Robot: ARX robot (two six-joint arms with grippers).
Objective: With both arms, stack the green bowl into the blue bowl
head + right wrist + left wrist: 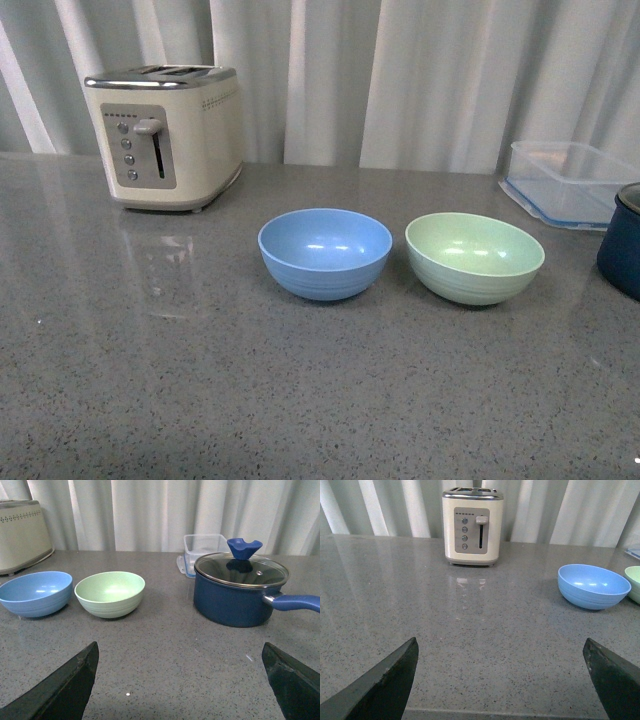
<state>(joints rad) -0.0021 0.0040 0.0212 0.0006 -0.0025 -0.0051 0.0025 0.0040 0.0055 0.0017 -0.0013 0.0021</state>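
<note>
Front view, green bowl [475, 257] upright, mouth up, beside blue bowl [325, 252], left gripper [500, 641], right gripper [180, 642] wide apart, empty.

blue bowl [325, 253] left, green bowl [475, 257] right

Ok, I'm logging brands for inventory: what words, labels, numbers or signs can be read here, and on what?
Nothing legible in any view.
The cream two-slot toaster: row of tiny dark marks above its round buttons, too small to read.
The light blue round bowl, pale green round bowl, dark navy lidded pot, clear rectangular plastic container: no markings seen.
</note>
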